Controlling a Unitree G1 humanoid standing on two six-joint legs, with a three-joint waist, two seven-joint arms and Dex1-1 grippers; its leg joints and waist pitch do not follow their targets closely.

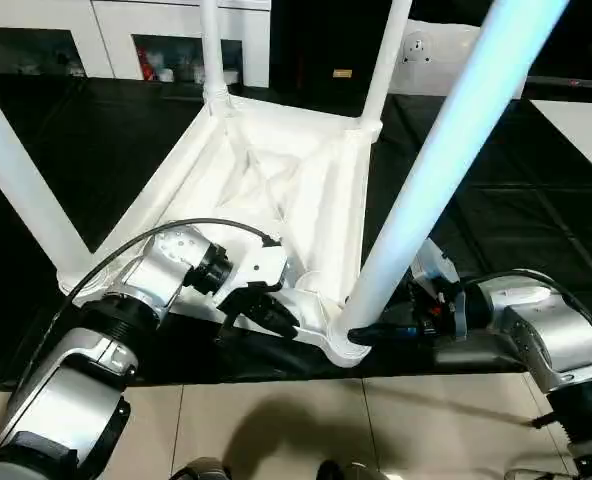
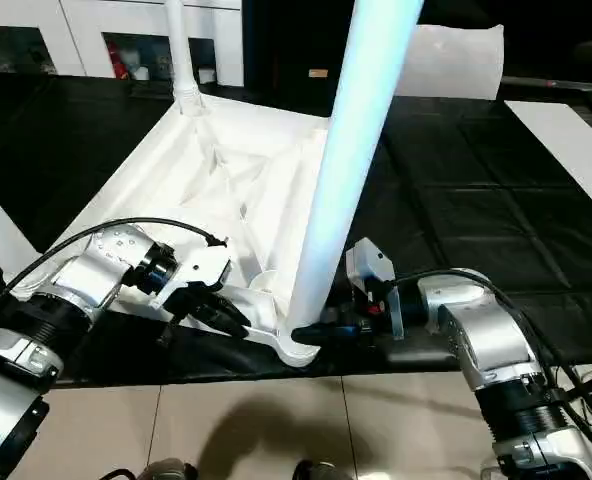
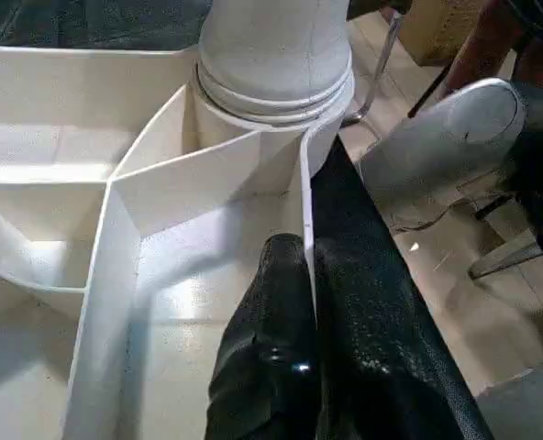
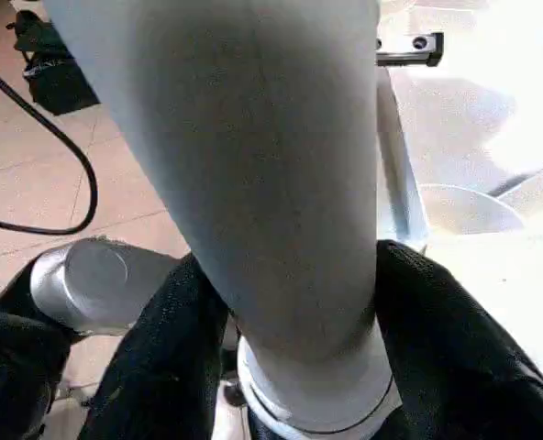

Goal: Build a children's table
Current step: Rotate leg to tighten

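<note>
White plastic children's table (image 1: 276,180): laid upside down at frame centre on the black mat (image 1: 496,200), long tapered legs pointing up. Left gripper (image 3: 310,302): pinched together on the rim. Right gripper (image 4: 294,353): fingers set around the near leg's base.

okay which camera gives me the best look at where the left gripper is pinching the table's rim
The left wrist view: its two black fingers close on either side of the table's thin raised rim, just below the near leg's socket. The head views show the left gripper at that rim from the side, the contact itself partly hidden.
</note>
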